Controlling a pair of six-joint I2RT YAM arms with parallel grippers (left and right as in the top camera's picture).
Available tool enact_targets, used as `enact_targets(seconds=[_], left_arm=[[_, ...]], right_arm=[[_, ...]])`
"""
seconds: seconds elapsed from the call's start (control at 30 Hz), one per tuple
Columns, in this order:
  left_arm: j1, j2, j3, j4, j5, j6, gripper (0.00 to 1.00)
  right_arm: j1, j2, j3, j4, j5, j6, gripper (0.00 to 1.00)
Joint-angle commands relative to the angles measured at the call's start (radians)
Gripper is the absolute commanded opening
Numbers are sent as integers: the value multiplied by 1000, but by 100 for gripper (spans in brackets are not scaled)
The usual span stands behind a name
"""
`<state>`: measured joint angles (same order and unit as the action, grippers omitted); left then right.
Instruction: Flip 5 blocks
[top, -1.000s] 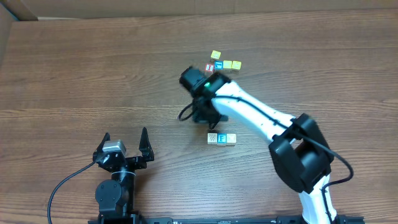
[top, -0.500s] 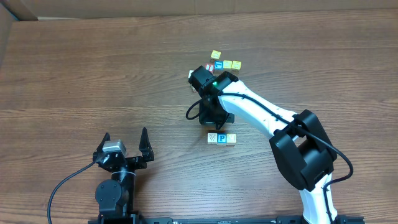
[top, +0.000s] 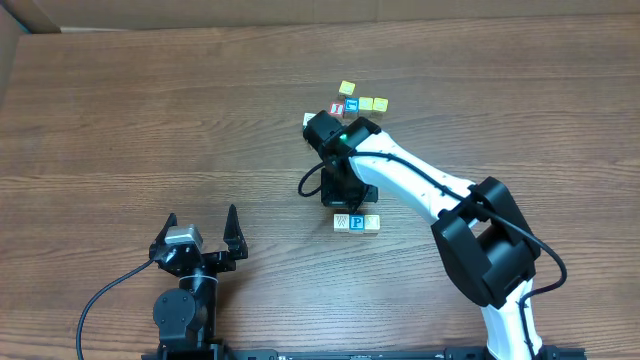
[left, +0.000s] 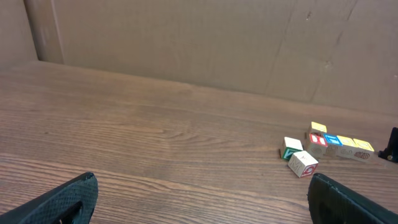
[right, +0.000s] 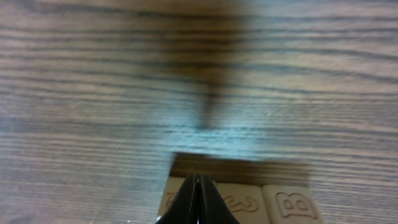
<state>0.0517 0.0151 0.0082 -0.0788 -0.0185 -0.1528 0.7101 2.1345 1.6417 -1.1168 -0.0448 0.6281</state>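
Observation:
Three small wooden blocks form a row near the table's middle; the centre one shows a blue "P". My right gripper points down just behind this row, shut with nothing in it. In the right wrist view its closed tips rest against the top edge of the pale blocks; one of them has an embossed "B". More blocks lie in a far cluster, with a yellow one behind. My left gripper stands open at the near edge, holding nothing.
In the left wrist view a green-lettered cube and a red-lettered cube lie loose in front of the far row. A cube showing a red "I" ends that row. A cardboard wall backs the table.
My right gripper has moved slightly toward the front and down, staying just behind the row with the "P". It has barely moved in the last half second. The left arm is still.

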Motion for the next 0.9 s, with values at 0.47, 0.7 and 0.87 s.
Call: enact_targets(seconds=[0.47, 0.7, 0.87], left_arm=[[-7, -11, -3, 2, 11, 18, 100], [-7, -11, -3, 2, 11, 18, 100], [-7, -11, -3, 2, 11, 18, 100]], right_arm=[[29, -14, -6, -26, -2, -4, 4], [29, -14, -6, -38, -2, -4, 4], [29, -14, -6, -29, -2, -4, 4]])
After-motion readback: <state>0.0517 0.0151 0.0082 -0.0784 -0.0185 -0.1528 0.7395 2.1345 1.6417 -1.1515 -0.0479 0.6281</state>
